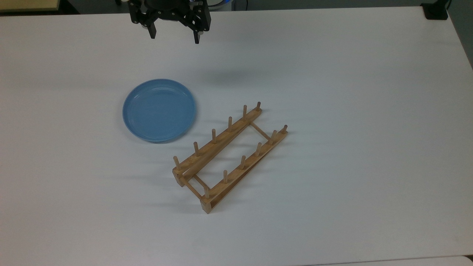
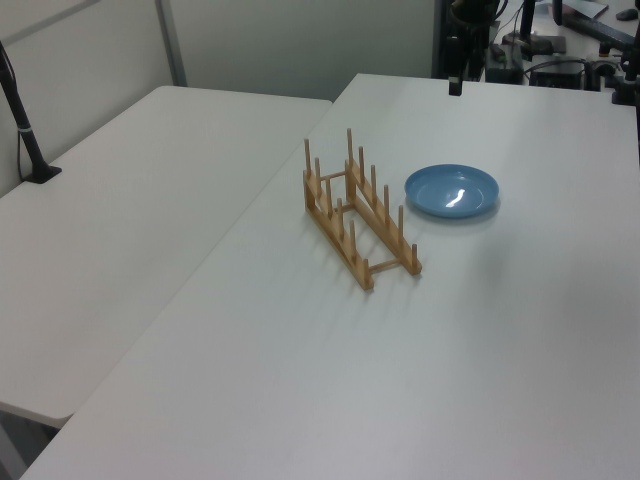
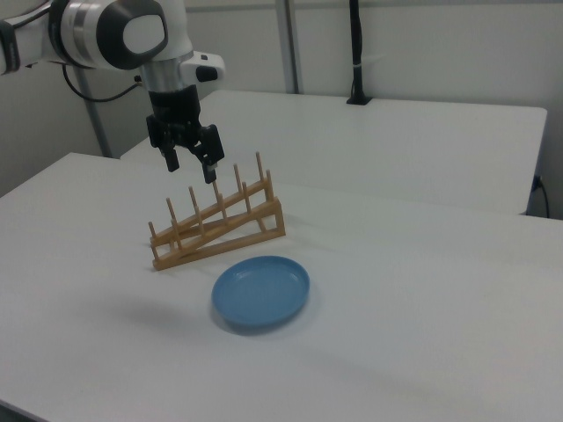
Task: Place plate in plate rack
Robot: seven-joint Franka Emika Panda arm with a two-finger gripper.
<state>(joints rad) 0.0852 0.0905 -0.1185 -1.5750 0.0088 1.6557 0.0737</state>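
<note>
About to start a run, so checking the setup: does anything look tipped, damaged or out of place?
Nothing stands out. The plate lies flat on the table, the plate rack stands upright beside it, empty, and the gripper hangs open above.

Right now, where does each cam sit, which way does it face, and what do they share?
Top view: high above the table, looking down; open pincer at the upper edge.
Left view: raised, beyond the plate rack, facing the plate; pincer far back.
Right view: raised, on the plate's side, facing the rack; arm and pincer in view.
All three share plate, rack and pincer.
</note>
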